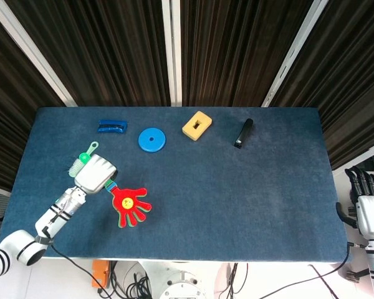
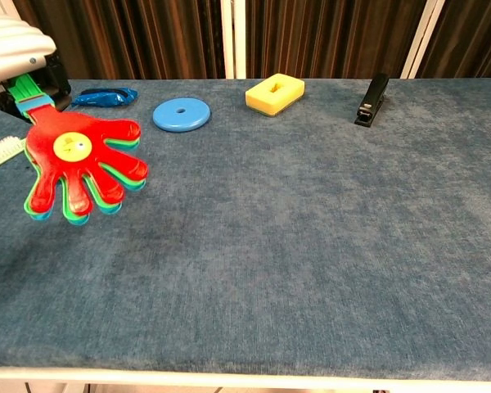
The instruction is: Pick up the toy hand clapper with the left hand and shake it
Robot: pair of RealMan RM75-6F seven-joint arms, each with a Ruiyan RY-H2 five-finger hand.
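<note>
From where I stand, nothing carries readable words, numbers or brand marks, on the table or anything else.

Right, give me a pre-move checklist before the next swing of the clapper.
1. Left hand holds the toy hand clapper by its handle: ok.
2. Clapper lifted off the table: ok, judging by the chest view.
3. Brush lies right beside the left hand; whether the swing path clears it: cannot tell.
4. Blue disc, yellow block and stapler lie well away from the clapper: ok.
5. Right hand parked off the table's edge: ok.
</note>
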